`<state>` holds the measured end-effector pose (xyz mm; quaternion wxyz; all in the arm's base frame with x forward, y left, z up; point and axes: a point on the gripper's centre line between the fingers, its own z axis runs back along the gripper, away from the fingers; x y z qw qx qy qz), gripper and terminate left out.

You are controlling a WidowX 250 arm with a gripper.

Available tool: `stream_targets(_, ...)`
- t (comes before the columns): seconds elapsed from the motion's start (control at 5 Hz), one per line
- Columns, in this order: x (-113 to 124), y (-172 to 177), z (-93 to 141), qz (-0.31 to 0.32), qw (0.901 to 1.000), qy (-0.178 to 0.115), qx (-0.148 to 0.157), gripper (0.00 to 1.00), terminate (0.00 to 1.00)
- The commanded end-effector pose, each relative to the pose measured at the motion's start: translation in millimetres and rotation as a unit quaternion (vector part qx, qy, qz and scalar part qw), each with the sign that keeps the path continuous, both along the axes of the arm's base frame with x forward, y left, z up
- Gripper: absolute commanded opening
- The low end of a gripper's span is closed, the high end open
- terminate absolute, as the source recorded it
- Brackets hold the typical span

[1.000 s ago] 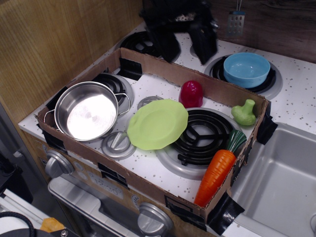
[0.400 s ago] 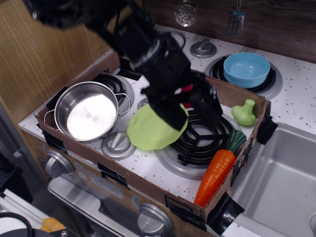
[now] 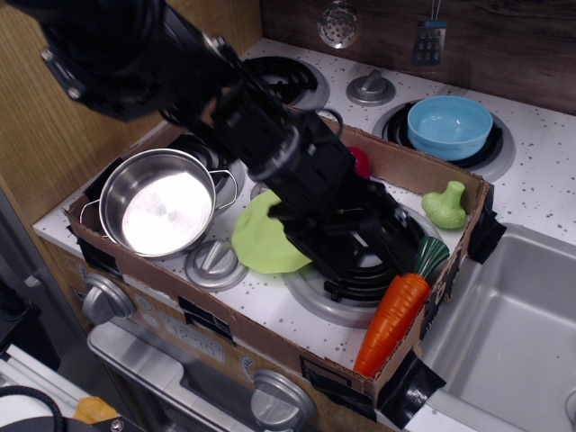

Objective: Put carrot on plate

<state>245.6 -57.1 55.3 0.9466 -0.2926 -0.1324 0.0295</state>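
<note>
Since the earlier frames the arm has swung down and rightward across the lime-green plate (image 3: 259,241), now covering its right half. The gripper (image 3: 382,247) hangs over the black burner (image 3: 360,279), just left of the carrot (image 3: 393,310). Whether its fingers are open cannot be told; the carrot lies untouched against the cardboard wall (image 3: 450,270).

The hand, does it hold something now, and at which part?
Nothing is held. The hand is above the burner, close to the carrot, which lies untouched against the cardboard wall.
</note>
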Motion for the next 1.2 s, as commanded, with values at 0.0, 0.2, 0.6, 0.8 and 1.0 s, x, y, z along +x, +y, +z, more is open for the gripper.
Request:
stream_targets(0.0,14,-22,-14,-0.008,0.9996,-0.026,-0.010,1.00,0.00)
stream_targets(0.2,17,-30,-24,-0.008,0.9995,-0.027,-0.017,1.00,0.00)
stream_targets(0.6,14,-37,-37,-0.007,0.9988,-0.025,-0.040,1.00,0.00)
stream_targets(0.8,14,-34,-29,-0.006,0.9993,-0.021,-0.030,0.00,0.00)
stream_targets(1.0,16,-32,-24,-0.007,0.9996,-0.016,-0.021,0.00,0.00)
